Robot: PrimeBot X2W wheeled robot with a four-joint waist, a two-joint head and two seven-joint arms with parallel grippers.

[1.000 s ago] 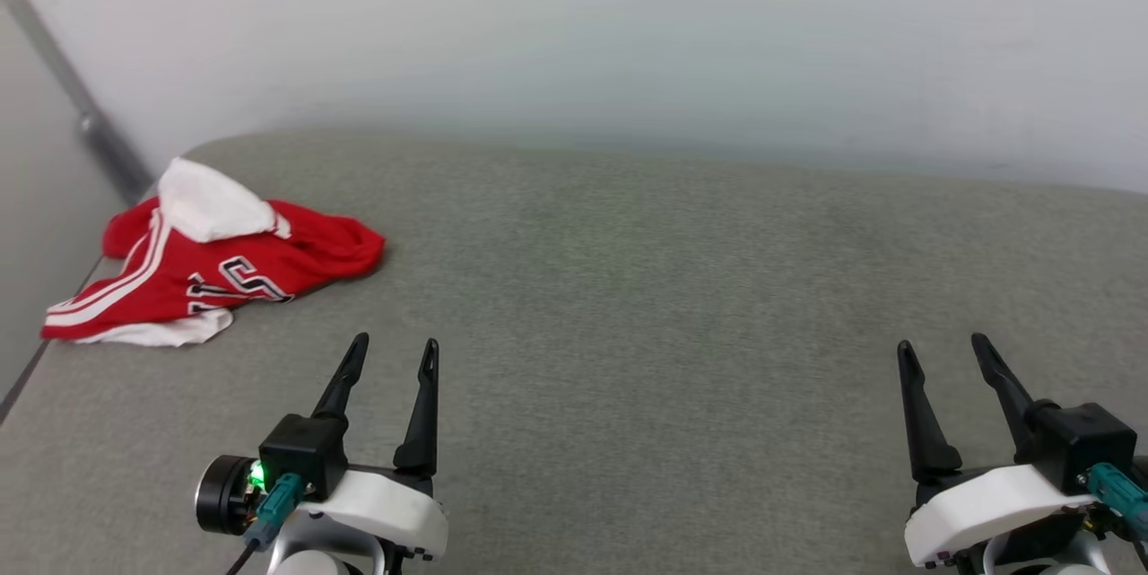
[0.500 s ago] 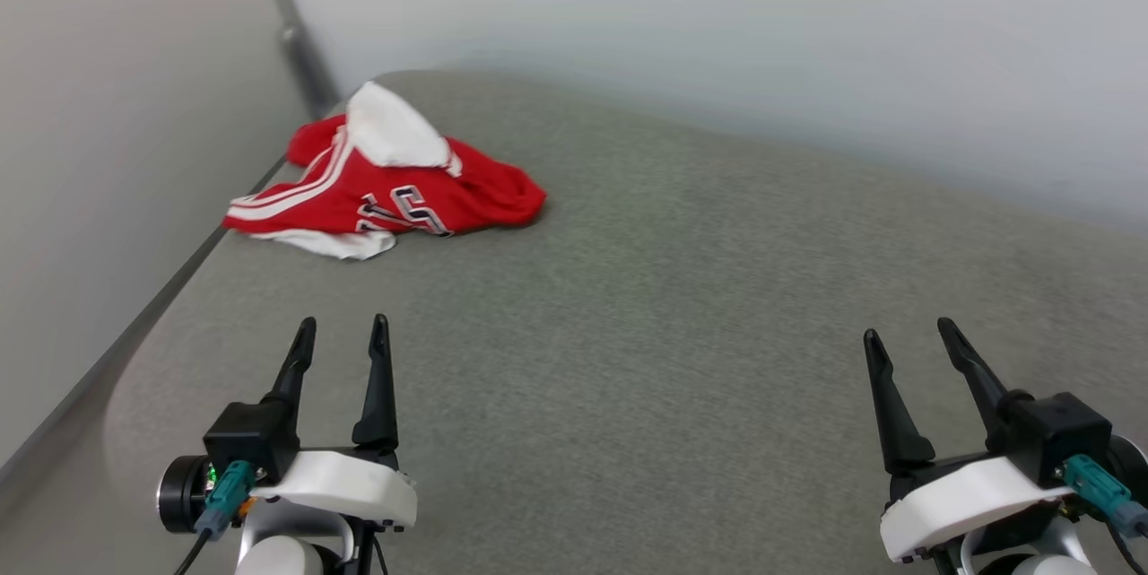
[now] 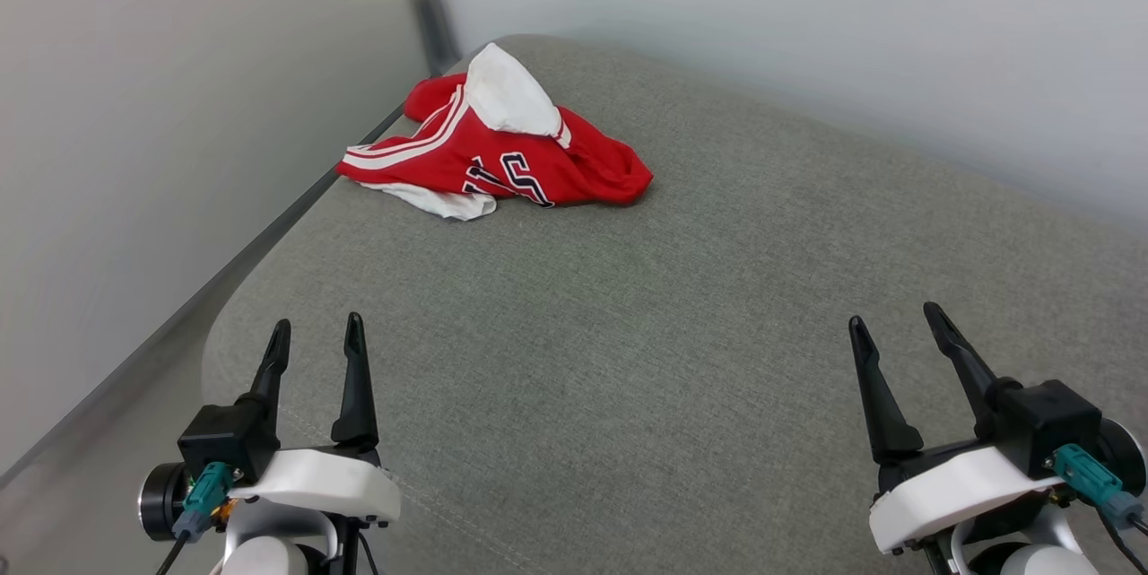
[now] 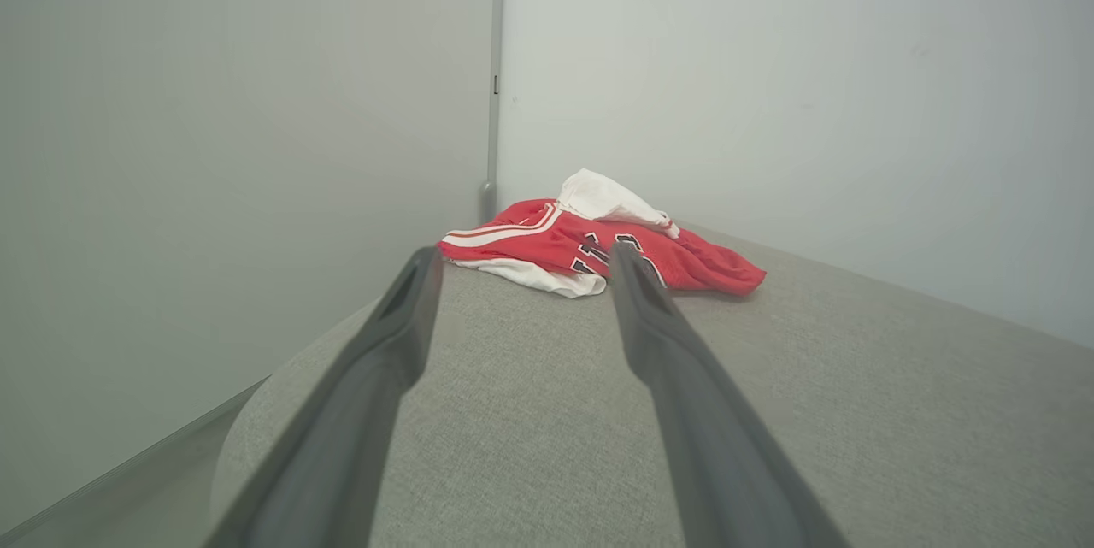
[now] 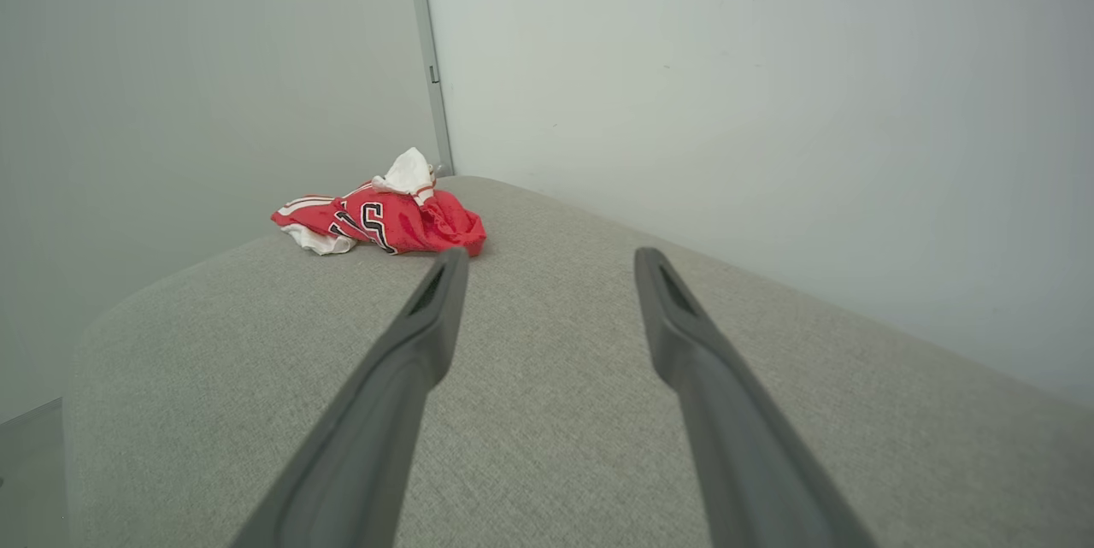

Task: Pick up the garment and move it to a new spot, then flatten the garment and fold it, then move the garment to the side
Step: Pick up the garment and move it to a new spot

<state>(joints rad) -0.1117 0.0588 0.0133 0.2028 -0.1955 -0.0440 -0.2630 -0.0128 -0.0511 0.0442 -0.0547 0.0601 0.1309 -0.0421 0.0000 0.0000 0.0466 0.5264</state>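
Note:
The garment (image 3: 502,149) is a crumpled red jersey with white sleeves, stripe trim and dark lettering, lying in a heap near the far left corner of the grey padded surface (image 3: 682,324). It appears ahead in the left wrist view (image 4: 590,236) and further off to the left in the right wrist view (image 5: 385,219). My left gripper (image 3: 314,331) hovers at the lower left, open and empty, well short of the garment. At the lower right my right gripper (image 3: 892,319) is open too, with nothing between its fingers.
Pale walls (image 3: 762,28) meet in a corner behind the garment, with a grey vertical strip (image 3: 429,1) at the joint. The surface's left edge (image 3: 224,324) curves down beside the left wall, close to my left gripper.
The whole head view has swung to the left, so the garment now sits nearer the picture's middle top. The garment itself lies as before, and both grippers stay open.

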